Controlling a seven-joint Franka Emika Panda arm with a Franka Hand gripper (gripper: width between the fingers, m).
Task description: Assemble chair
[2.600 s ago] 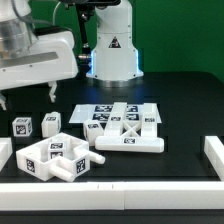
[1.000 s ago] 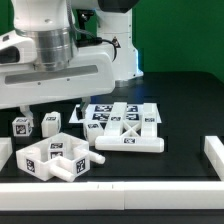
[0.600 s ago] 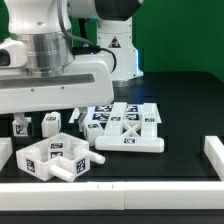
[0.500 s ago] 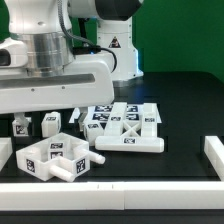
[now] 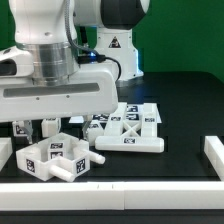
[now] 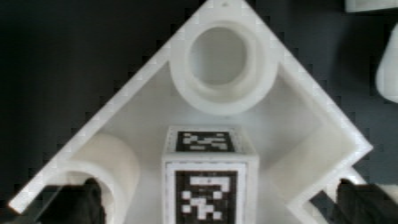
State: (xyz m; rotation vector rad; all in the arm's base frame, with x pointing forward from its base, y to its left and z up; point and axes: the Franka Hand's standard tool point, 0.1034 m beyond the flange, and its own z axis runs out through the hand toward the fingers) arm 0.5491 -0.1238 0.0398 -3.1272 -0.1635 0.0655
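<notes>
- While I hang low over the exterior view's left part of the tabletop (image 5: 185,115), my claw (image 6: 210,205) is spread wide and pinching nothing. A dark fingertip (image 6: 71,200) shows on either flank in the wrist view.
- The chair's chunky block (image 6: 214,100) lies straight beneath me, a separate tagged piece inside it between my fingertips. I cannot tell whether they touch it.
- Its long axis runs crosswise to my closing line: from the wide end under my fingers it tapers past a round socket (image 6: 226,58) to a point.
- I judge the coming move to be a plain descent, centred on that tagged piece.
- The surface is flat and dark, with other white blocks close behind the chunky block.
- The X-braced panel (image 5: 130,138) lies near, toward the exterior view's right, with the marker board (image 5: 143,107) behind it, so sideways room is modest.
</notes>
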